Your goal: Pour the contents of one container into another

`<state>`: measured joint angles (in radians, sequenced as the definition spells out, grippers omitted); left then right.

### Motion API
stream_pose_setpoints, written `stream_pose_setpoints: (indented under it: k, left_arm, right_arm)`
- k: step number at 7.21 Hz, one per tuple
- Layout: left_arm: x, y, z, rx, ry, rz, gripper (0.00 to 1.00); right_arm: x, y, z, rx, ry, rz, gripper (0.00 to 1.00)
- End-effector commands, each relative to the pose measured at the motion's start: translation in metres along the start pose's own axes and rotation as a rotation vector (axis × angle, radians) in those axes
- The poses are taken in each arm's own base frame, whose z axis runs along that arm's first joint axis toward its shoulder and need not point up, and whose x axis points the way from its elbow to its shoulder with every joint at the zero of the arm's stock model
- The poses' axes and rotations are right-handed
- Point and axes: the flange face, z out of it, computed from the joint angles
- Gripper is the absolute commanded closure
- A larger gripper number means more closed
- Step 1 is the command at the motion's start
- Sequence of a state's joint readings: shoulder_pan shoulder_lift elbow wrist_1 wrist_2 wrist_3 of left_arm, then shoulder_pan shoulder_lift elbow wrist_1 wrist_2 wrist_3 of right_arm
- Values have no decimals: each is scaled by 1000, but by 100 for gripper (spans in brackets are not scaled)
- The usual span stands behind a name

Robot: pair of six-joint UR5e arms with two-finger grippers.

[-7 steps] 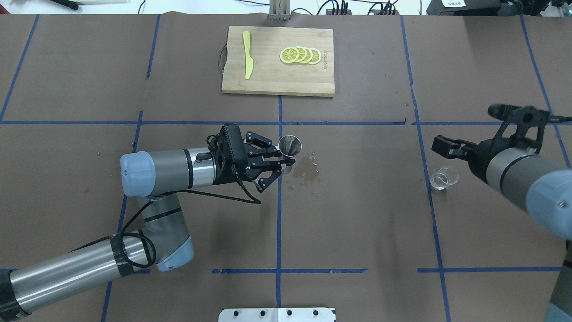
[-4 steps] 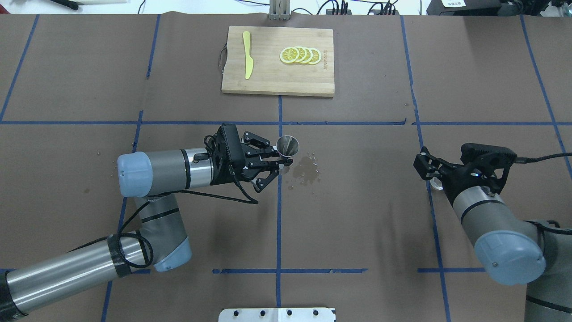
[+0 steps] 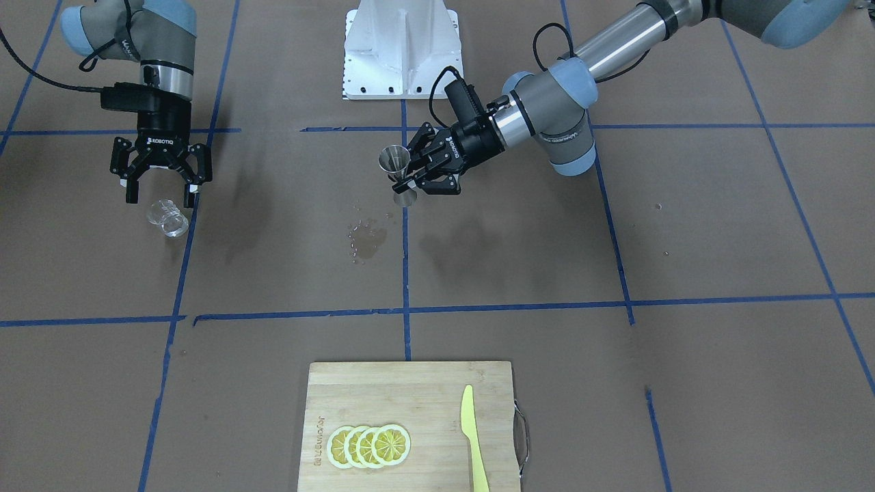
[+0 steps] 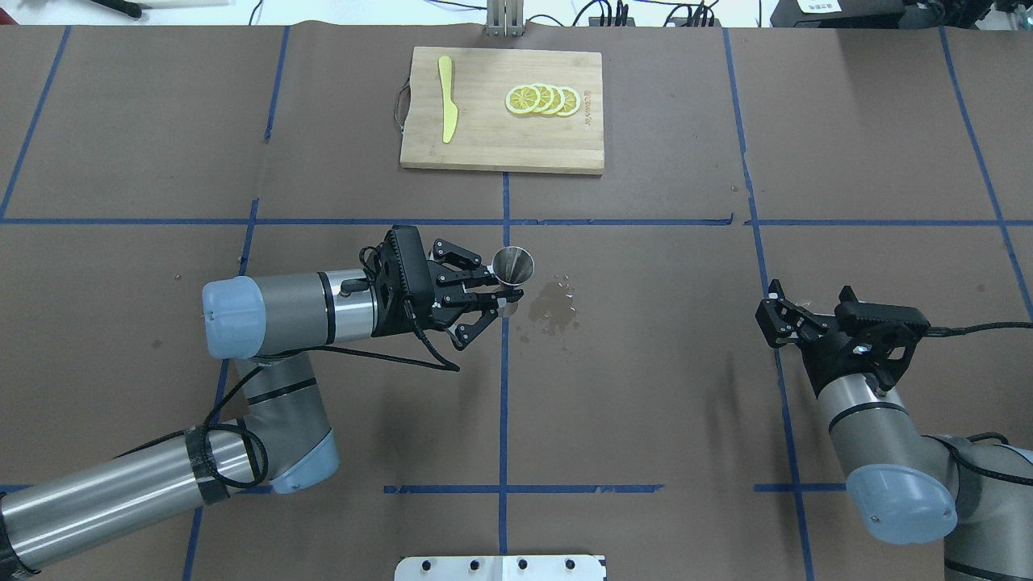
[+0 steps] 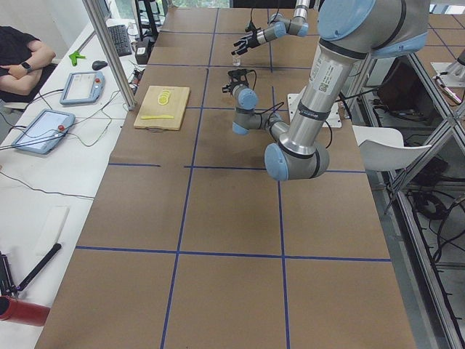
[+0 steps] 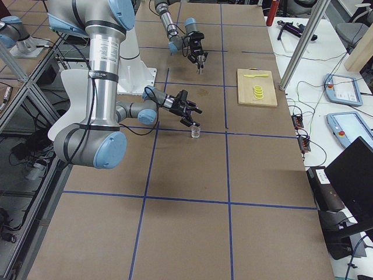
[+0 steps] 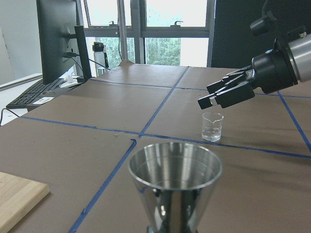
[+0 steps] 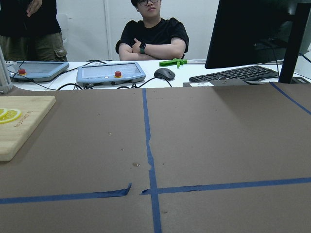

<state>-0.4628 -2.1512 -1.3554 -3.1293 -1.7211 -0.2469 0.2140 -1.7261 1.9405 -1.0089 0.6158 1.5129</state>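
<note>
My left gripper is shut on the narrow waist of the silvery steel jigger, which stands upright with its open cone up. The left wrist view has the jigger's mouth close up, with nothing showing inside. The small clear glass measuring cup stands on the table at the robot's right. Just above it hovers my right gripper, open and held at a slant, touching nothing. From overhead the right gripper covers the cup. The cup also shows below the right gripper's fingers.
A wet spill marks the paper beside the jigger. At the table's far side lies a wooden cutting board with lemon slices and a yellow knife. One person sits and another stands beyond the far edge.
My right arm has swung in from the back right and come down over the glass cup, hiding it from overhead. The left gripper has shifted slightly to the left with the jigger.
</note>
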Motion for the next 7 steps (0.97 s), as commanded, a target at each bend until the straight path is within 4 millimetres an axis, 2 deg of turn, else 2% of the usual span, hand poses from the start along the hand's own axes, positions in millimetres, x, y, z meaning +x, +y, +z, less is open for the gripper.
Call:
stream_pose_setpoints:
  k: [1,3,6,7]
  left_arm:
    - [1,1,0,-2,1,-1,100]
    - [0,1,0,-1,-1,-1,100]
    - [1,1,0,-2,1,-1,100]
    - [0,1,0,-1,-1,-1,100]
  right_arm:
    - [14,26,6,62,16,-17,0]
    - [11,39,0,119,-1,-17,0]
    - [22,64,9,166,9,-42,0]
    - [19,69,9,163,5,-38,0]
